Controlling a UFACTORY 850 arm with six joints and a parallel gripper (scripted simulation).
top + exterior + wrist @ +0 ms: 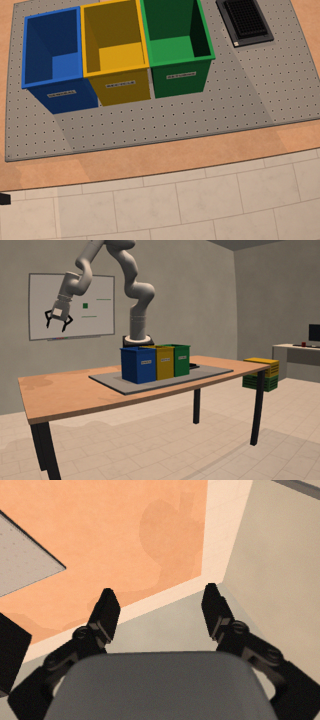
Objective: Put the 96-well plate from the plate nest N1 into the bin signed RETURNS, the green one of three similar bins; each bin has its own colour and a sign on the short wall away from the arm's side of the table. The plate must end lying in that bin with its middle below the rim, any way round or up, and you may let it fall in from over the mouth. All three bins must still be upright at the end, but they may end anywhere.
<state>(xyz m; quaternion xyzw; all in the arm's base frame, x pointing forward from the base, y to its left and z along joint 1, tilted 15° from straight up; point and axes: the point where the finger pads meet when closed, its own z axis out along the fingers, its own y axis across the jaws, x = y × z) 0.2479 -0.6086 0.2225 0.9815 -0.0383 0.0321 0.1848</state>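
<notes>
A black 96-well plate (246, 19) lies flat in its dark plate nest (268, 34) at a far corner of the grey perforated board (180, 124), just beside the green bin (180, 55) signed RETURNS, which stands upright in a row with a yellow bin (115, 69) and a blue bin (51, 80). The gripper (55, 326) hangs high above the table's (64, 392) opposite end, well apart from the plate, jaws spread wide and holding nothing. Judging by this, the reach toward the nest has not yet begun.
</notes>
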